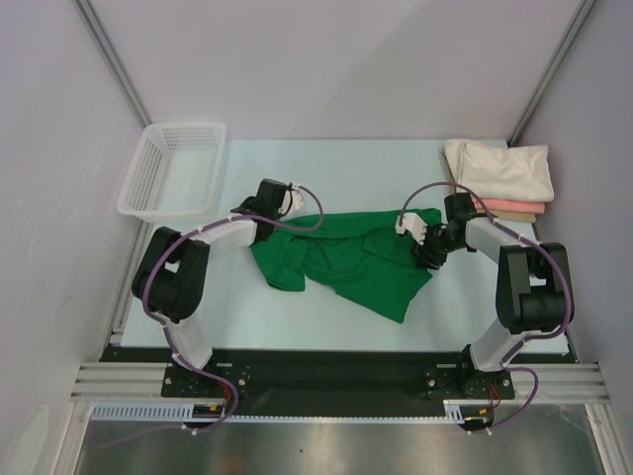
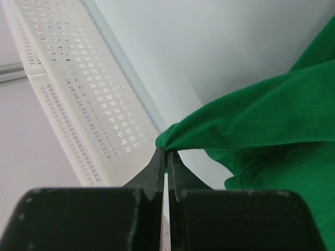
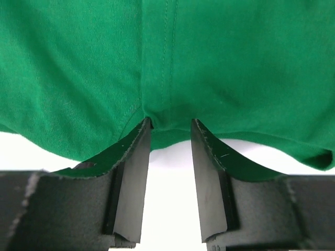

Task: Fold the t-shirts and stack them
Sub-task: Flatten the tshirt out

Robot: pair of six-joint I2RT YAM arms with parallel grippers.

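The bright green t-shirt lies crumpled in the middle of the table. My left gripper is at its left edge. In the left wrist view the left gripper is shut on a corner of the green shirt, which hangs stretched from the tips. My right gripper is over the shirt's right side. In the right wrist view the right gripper is open, its tips against the green cloth beside a seam. A folded cream shirt lies on a salmon-pink one at the back right.
A white plastic mesh basket stands at the back left, close to my left gripper; it also shows in the left wrist view. Grey walls close in the table on both sides and at the back.
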